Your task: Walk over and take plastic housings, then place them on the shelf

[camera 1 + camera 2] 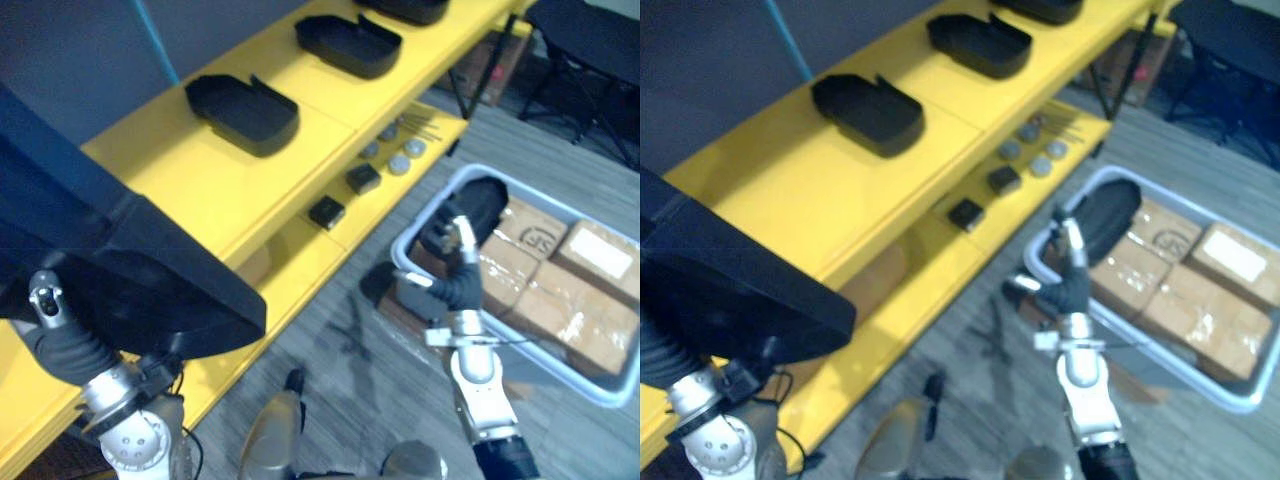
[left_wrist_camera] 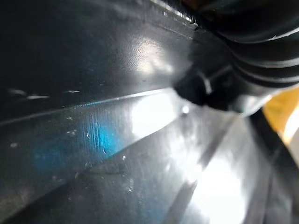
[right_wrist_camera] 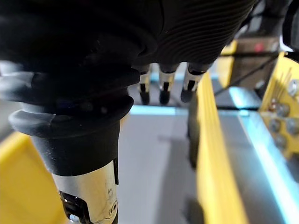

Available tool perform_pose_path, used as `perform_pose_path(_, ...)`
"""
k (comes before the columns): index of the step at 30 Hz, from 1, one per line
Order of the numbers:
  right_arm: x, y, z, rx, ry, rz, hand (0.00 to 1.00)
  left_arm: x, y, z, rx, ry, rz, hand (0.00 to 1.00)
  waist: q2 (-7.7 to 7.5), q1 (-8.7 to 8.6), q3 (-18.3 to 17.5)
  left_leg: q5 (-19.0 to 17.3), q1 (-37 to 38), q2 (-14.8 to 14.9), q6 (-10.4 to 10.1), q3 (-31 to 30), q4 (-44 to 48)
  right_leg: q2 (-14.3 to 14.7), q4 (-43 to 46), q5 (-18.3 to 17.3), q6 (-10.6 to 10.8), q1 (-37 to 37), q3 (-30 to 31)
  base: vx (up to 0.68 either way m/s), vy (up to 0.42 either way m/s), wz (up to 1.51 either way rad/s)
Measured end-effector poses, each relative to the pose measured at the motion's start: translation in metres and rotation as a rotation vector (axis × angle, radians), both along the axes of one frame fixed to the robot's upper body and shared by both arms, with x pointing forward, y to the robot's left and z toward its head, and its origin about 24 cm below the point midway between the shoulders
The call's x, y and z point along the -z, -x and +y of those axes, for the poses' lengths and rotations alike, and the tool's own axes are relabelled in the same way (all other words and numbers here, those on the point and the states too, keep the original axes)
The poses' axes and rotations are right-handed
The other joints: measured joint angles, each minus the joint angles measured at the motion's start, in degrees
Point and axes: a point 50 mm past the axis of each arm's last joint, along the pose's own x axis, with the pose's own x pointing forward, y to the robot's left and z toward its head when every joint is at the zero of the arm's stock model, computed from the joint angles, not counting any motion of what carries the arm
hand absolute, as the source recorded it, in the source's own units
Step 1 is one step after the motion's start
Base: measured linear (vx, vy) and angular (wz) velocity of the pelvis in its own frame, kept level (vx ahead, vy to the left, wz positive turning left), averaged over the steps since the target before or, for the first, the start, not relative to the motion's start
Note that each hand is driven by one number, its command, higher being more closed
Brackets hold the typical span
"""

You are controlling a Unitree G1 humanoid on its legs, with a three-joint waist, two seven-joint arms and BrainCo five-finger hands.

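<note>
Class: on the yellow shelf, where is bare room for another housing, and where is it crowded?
The top shelf is bare between the large housing at the left hand and the nearest placed housing. The lower level is crowded with small black blocks and grey discs.

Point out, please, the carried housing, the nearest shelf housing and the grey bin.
carried housing [image 1: 150,275]: left eye view, its dark top face.
nearest shelf housing [image 1: 240,105]: left eye view, its hollow middle.
grey bin [image 1: 432,203]: left eye view, its left rim.
</note>
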Motion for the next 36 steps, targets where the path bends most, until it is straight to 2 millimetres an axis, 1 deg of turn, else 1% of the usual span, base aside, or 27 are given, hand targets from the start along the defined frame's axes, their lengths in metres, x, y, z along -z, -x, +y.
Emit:
perform_pose_path(1, -0.005, -0.002, -0.005, 0.022, 0.002, -0.019, 0.0, -0.002, 0.001, 0.002, -0.036, -0.018, -0.006, 1.0, -0.06, 0.22, -0.58, -0.82, 0.88, -0.52, 0.98, 0.5, 0.32, -1.61, 3.79, 2.35, -1.91, -1.4, 1.98, 0.24, 0.151, -0.05)
perform_pose_path(2, -0.008, -0.003, -0.008, 0.032, 0.003, -0.03, 0.0, -0.004, 0.0, 0.002, -0.053, -0.039, -0.009, 1.0, 0.15, 0.36, -1.06, -0.89, 1.88, -0.32, 1.15, 0.86, -0.04, -2.26, 7.35, 5.21, -4.35, -3.24, 3.55, 0.26, 0.207, -0.2)
perform_pose_path(3, -0.014, -0.007, -0.009, 0.034, 0.005, -0.054, 0.0, -0.008, 0.0, 0.004, -0.066, -0.068, -0.021, 1.0, 0.42, 0.46, -1.52, -1.35, 3.54, 0.29, 1.85, 1.34, -1.09, -2.38, 10.13, 9.76, -6.46, -5.02, 5.5, 0.22, 0.183, -0.25)
perform_pose_path(5, -0.023, -0.011, -0.011, 0.025, 0.007, -0.089, 0.0, -0.015, -0.001, 0.007, -0.088, -0.124, -0.038, 1.0, 0.34, 0.29, -1.97, -1.83, 6.52, 1.33, 2.62, 1.12, -3.42, -2.44, 14.12, 16.72, -7.56, -6.95, 8.1, 0.26, 0.128, -0.18)
perform_pose_path(6, -0.028, -0.013, -0.015, 0.025, 0.003, -0.107, 0.0, -0.022, -0.004, 0.009, -0.086, -0.153, -0.062, 1.0, 0.83, 0.07, -2.79, -2.56, 8.15, 2.15, 3.68, 0.15, -5.14, -1.81, 16.31, 13.9, -8.75, -9.24, 9.96, 0.25, 0.067, 0.06)
perform_pose_path(7, -0.034, -0.015, -0.02, 0.023, 0.011, -0.125, 0.0, -0.029, -0.009, 0.009, -0.085, -0.161, -0.089, 1.0, 0.24, -0.22, -4.11, -2.99, 8.97, 3.09, 3.96, -0.78, -6.19, 0.09, 14.92, 8.61, -8.53, -11.18, 11.53, 0.24, 0.058, 0.16)
perform_pose_path(8, -0.038, -0.016, -0.022, 0.018, 0.022, -0.138, 0.0, -0.032, -0.011, 0.01, -0.087, -0.159, -0.099, 1.0, 0.85, -0.37, -4.31, -3.21, 9.26, 3.56, 3.87, -1.14, -6.63, 1.22, 13.16, 7.36, -8.58, -12.27, 11.77, 0.22, 0.027, 0.3)
perform_pose_path(10, -0.054, -0.019, -0.031, 0.019, 0.069, -0.192, 0.0, -0.037, -0.022, 0.011, -0.088, -0.117, -0.115, 1.0, 0.81, -1.15, -4.92, -4.44, 9.82, 4.95, 3.21, -3.54, -6.81, 5.67, 2.71, 7.0, -8.9, -16.13, 15.73, 0.2, -0.012, 0.43)
perform_pose_path(11, -0.057, -0.02, -0.032, 0.018, 0.085, -0.199, 0.0, -0.036, -0.025, 0.011, -0.092, -0.109, -0.112, 1.0, 0.79, -1.11, -4.94, -4.83, 9.79, 5.2, 2.91, -4.24, -6.63, 6.57, 0.4, 7.29, -8.58, -17.3, 17.44, 0.22, -0.119, 0.67)
perform_pose_path(12, -0.061, -0.02, -0.036, 0.014, 0.115, -0.208, 0.0, -0.034, -0.029, 0.013, -0.102, -0.09, -0.091, 1.0, 0.82, -1.44, -4.96, -5.74, 9.25, 5.71, 2.06, -6.44, -5.87, 8.07, -3.82, 8.12, -7.33, -18.84, 20.27, 0.19, -0.151, 0.71)
perform_pose_path(13, -0.063, -0.02, -0.037, 0.013, 0.128, -0.212, 0.0, -0.033, -0.031, 0.013, -0.105, -0.082, -0.08, 1.0, 0.72, -1.86, -5.02, -6.26, 8.68, 5.84, 1.6, -7.77, -5.07, 8.66, -5.95, 8.63, -6.51, -19.18, 21.3, 0.23, -0.25, 1.19)
perform_pose_path(14, -0.067, -0.02, -0.038, 0.006, 0.148, -0.214, 0.0, -0.029, -0.033, 0.014, -0.108, -0.071, -0.052, 1.0, 0.06, -2.58, -5.43, -7.29, 7.68, 5.64, 0.36, -10.6, -3.38, 9.41, -8.85, 9.31, -5.44, -19.24, 23.1, 0.22, -0.311, 1.3)
perform_pose_path(15, -0.068, -0.021, -0.04, 0.007, 0.153, -0.214, 0.0, -0.025, -0.035, 0.014, -0.107, -0.065, -0.023, 1.0, -1.26, -2.29, -6.23, -8.33, 7.58, 5.22, -1.26, -12.82, -2.66, 9.76, -10.63, 9.79, -5.65, -18.52, 23.48, 0.24, -0.355, 1.24)
perform_pose_path(16, -0.068, -0.021, -0.04, 0.0, 0.147, -0.21, 0.0, -0.024, -0.034, 0.015, -0.108, -0.067, -0.012, 1.0, -2.29, -1.9, -6.9, -8.44, 7.64, 4.84, -1.91, -13.2, -2.82, 9.63, -11.27, 10.72, -6.42, -18.18, 23.16, 0.27, -0.447, 1.22)
perform_pose_path(17, -0.072, -0.022, -0.042, -0.021, 0.146, -0.21, 0.0, -0.017, -0.033, 0.014, -0.112, -0.039, 0.017, 1.0, -2.32, -1.89, -7.58, -8.53, 7.21, 5.45, -3.76, -12.93, -2.71, 9.45, -10.36, 15.37, -4.13, -17.09, 21.75, 0.26, -0.443, 1.24)
perform_pose_path(18, -0.074, -0.022, -0.047, -0.038, 0.129, -0.205, 0.0, -0.006, -0.031, 0.01, -0.106, 0.008, 0.06, 1.0, 0.48, -2.08, -8.42, -7.06, 6.44, 8.56, -4.38, -7.71, -3.1, 10.9, -10.43, 14.52, -5.88, -15.52, 17.7, 0.26, -0.415, 1.27)
perform_pose_path(19, -0.075, -0.023, -0.049, -0.044, 0.121, -0.204, 0.0, -0.002, -0.03, 0.007, -0.097, 0.022, 0.075, 1.0, 1.55, -2.17, -8.71, -6.05, 6.26, 9.78, -4.52, -4.41, -3.64, 11.35, -10.98, 14.27, -6.31, -14.66, 15.99, 0.22, -0.322, 1.23)
perform_pose_path(20, -0.075, -0.023, -0.054, -0.038, 0.106, -0.189, 0.0, 0.002, -0.031, 0.003, -0.074, 0.034, 0.091, 1.0, 3.03, -2.49, -9.18, -3.26, 6.28, 11.34, -4.43, 1.48, -5.73, 11.87, -12.14, 14.1, -6.62, -12.68, 12.4, 0.18, -0.277, 1.35)
perform_pose_path(21, -0.073, -0.021, -0.059, -0.029, 0.094, -0.176, 0.0, 0.0, -0.033, -0.002, -0.035, 0.02, 0.088, 1.0, 3.71, -3.22, -9.59, -0.2, 7.52, 11.6, -4.08, 6.34, -8.71, 12.05, -12.95, 13.66, -7.34, -10.11, 8.88, 0.16, -0.26, 1.35)
perform_pose_path(22, -0.073, -0.021, -0.06, -0.03, 0.092, -0.176, 0.0, -0.002, -0.033, -0.004, -0.018, 0.009, 0.081, 1.0, 3.98, -3.37, -9.75, 0.97, 8.65, 11.67, -3.89, 7.89, -10.29, 12.24, -13.14, 13.61, -7.42, -8.87, 7.69, 0.16, -0.208, 1.04)
perform_pose_path(24, -0.078, -0.02, -0.055, -0.062, 0.097, -0.202, 0.0, -0.01, -0.03, -0.009, 0.002, -0.02, 0.041, 1.0, 4.15, -2.81, -9.86, 3.37, 11.73, 11.58, -3.7, 9.33, -13.51, 12.55, -13.27, 13.49, -7.59, -6.4, 6.89, 0.16, -0.139, 0.39)
perform_pose_path(25, -0.083, -0.019, -0.05, -0.089, 0.112, -0.233, 0.0, -0.013, -0.028, -0.008, -0.005, -0.024, 0.026, 1.0, 4.29, -2.26, -9.95, 3.37, 12.35, 11.52, -3.68, 9.44, -13.55, 12.51, -13.44, 13.49, -7.57, -5.76, 6.73, 0.11, -0.071, 0.07)
perform_pose_path(27, -0.089, -0.017, -0.043, -0.129, 0.116, -0.271, 0.0, -0.014, -0.027, -0.006, -0.022, -0.03, 0.027, 1.0, 4.29, -2.19, -9.97, 3.34, 12.92, 10.56, -3.63, 9.35, -13.92, 11.99, -14.42, 13.47, -7.53, -4.63, 5.93, 0.05, -0.014, 0.07)
perform_pose_path(30, -0.096, -0.018, -0.033, -0.19, 0.063, -0.341, 0.0, -0.012, -0.03, -0.002, -0.054, -0.054, 0.077, 1.0, 3.7, -2.27, -9.77, 3.2, 13.01, 9.4, -3.37, 8.92, -15.94, 11.48, -15.75, 13.53, -7.35, -4.12, 4.12, 0.0, 0.03, 0.22)
perform_pose_path(32, -0.096, -0.02, -0.025, -0.219, 0.025, -0.358, 0.0, -0.007, -0.033, 0.001, -0.074, -0.067, 0.135, 1.0, 3.27, -2.16, -9.5, 3.31, 13.8, 8.34, -3.21, 7.13, -16.53, 10.67, -16.23, 13.36, -6.64, -1.96, 2.31, -0.01, 0.048, 0.52)
perform_pose_path(33, -0.095, -0.022, -0.016, -0.25, 0.014, -0.358, 0.0, -0.003, -0.031, 0.004, -0.088, -0.066, 0.167, 1.0, 2.85, -1.95, -9.74, 3.56, 14.51, 7.67, -2.84, 5.93, -17.16, 9.99, -16.36, 12.96, -6.05, -0.48, 0.99, -0.02, 0.015, 0.54)
perform_pose_path(36, -0.095, -0.025, 0.006, -0.312, 0.063, -0.351, 0.0, 0.001, -0.021, 0.02, -0.158, -0.088, 0.208, 1.0, 2.34, 0.41, -10.07, 3.94, 14.46, 6.68, -2.14, 5.05, -18.31, 9.65, -17.25, 12.22, -5.04, 0.43, -0.33, -0.06, -0.004, 0.32)
